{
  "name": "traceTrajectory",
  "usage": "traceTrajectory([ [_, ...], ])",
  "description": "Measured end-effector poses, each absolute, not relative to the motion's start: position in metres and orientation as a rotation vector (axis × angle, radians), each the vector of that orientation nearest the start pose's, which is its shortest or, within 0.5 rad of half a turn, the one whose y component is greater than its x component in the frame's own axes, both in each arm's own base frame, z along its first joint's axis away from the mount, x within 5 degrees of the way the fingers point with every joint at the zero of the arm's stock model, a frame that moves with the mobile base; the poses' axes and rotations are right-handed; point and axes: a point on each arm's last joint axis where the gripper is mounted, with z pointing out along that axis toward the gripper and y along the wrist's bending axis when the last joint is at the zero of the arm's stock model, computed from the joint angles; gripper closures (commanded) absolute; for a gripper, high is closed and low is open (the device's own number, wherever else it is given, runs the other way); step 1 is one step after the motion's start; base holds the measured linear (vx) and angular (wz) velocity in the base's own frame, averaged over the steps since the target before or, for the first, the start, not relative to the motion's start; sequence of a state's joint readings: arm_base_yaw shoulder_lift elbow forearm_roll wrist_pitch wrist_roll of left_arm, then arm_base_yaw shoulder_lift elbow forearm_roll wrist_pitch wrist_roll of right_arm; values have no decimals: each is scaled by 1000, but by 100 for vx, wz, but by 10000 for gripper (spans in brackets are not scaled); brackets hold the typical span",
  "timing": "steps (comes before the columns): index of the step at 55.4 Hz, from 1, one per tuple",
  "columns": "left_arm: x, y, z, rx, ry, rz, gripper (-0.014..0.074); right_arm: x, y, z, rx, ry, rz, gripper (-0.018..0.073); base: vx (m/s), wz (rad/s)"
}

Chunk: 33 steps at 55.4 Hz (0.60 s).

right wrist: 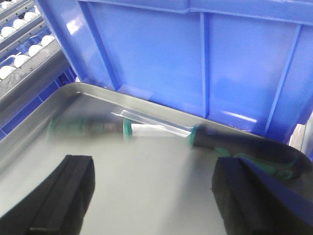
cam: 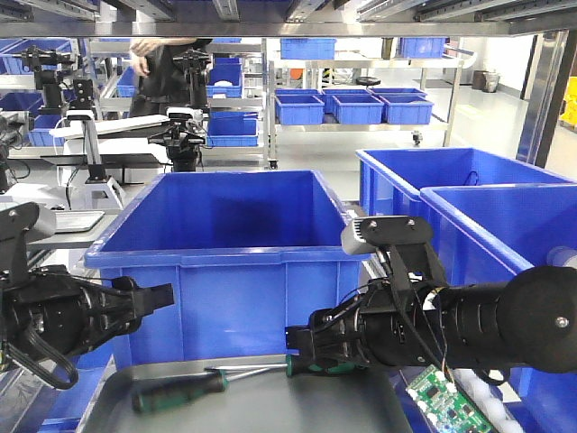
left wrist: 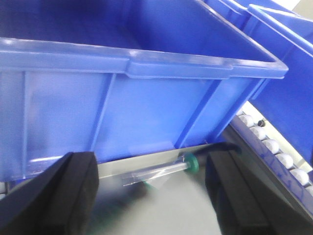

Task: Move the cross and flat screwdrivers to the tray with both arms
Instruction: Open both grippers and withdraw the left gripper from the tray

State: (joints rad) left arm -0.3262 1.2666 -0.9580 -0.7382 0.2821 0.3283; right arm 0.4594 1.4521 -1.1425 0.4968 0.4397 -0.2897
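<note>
Two screwdrivers lying in grey tray at lower centre; left gripper and right gripper both spread apart, empty.

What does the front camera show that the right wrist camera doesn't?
Only the front view shows both arms, the left gripper, a green circuit board, more blue bins behind, and a person at a far workbench. Only the right wrist view shows the right gripper's fingers spread open from above. Both show the big blue bin, the grey tray and two screwdrivers lying in it.
</note>
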Motion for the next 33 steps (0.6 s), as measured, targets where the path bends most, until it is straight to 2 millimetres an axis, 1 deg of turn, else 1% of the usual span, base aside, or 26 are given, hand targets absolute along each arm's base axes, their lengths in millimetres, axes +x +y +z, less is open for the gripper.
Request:
traceTrajectory([
  [12, 263, -107, 333, 59, 2051, -638, 10, 285, 162, 323, -442, 2185, 572, -16, 0, 0],
  [18, 259, -103, 334, 101, 2034, -584, 28, 285, 162, 323, -442, 2186, 573, -16, 0, 0],
  [21, 251, -99, 335, 125, 2019, -547, 50, 285, 162, 323, -442, 2186, 573, -16, 0, 0],
  [24, 237, -92, 336, 140, 1986, -506, 88, 285, 162, 323, -442, 2186, 573, -16, 0, 0],
  [28, 214, -79, 335, 153, 1915, -438, 146, 285, 162, 323, -442, 2186, 573, -16, 0, 0],
  [29, 208, -75, 337, 143, 1887, -430, 167, 285, 162, 323, -442, 2186, 573, -16, 0, 0],
  [33, 182, -58, 331, 103, 1811, -385, 261, 285, 162, 323, -442, 2186, 573, -16, 0, 0],
])
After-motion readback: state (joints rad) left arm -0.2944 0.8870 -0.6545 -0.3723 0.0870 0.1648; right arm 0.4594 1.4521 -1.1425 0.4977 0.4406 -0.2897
